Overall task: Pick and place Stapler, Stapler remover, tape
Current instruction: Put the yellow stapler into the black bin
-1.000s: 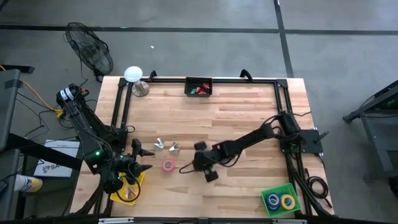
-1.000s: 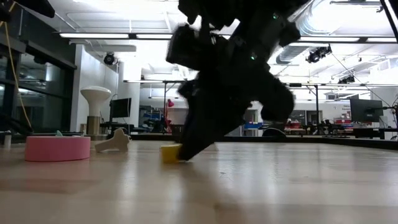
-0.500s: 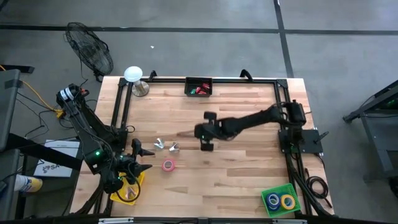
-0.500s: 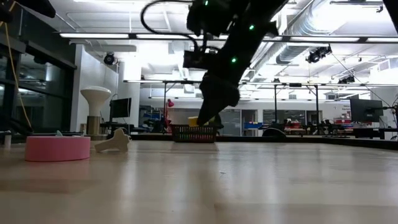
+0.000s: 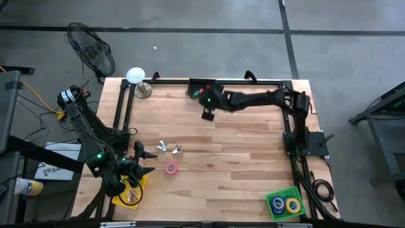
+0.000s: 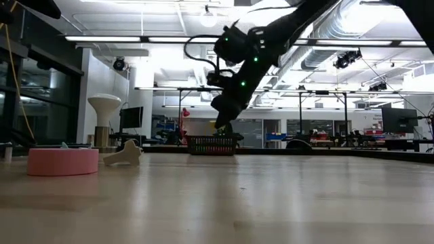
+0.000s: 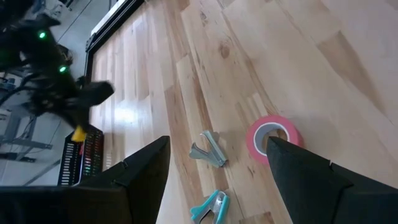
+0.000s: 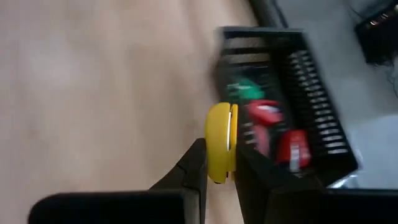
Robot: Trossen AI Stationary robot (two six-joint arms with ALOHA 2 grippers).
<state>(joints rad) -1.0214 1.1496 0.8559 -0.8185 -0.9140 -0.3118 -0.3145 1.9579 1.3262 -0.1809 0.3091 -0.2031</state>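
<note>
The yellow stapler [image 8: 221, 142] is up in the air, pinched between the fingers of our right gripper [image 8: 219, 163], and we have it right at the near edge of the black basket [image 5: 202, 88] at twelve o'clock on the table. From above, our right arm reaches across the far side of the table toward that basket. Inside it we can see red and green pieces [image 8: 267, 115] already lying there, staplers by the look of them, so that sorting seems well along.

At five o'clock the green basket [image 5: 285, 204] holds a blue tape roll [image 5: 276, 204] and a yellow tape roll [image 5: 292, 204], so two tapes look done. The pink tape roll [image 5: 171, 168] lies loose on the wood at about seven o'clock, and just beyond it sit two small staple removers [image 5: 168, 148], also loose; the left wrist view shows that one [image 7: 210, 206] of them is teal.

Our left gripper [image 5: 145, 161] waits at eight o'clock, fingers apart and nothing between them, beside a yellow tray [image 5: 131, 192] at the table's edge.

Our read: the stapler drop is the step in hand, with the pink tape and the removers left to go.
</note>
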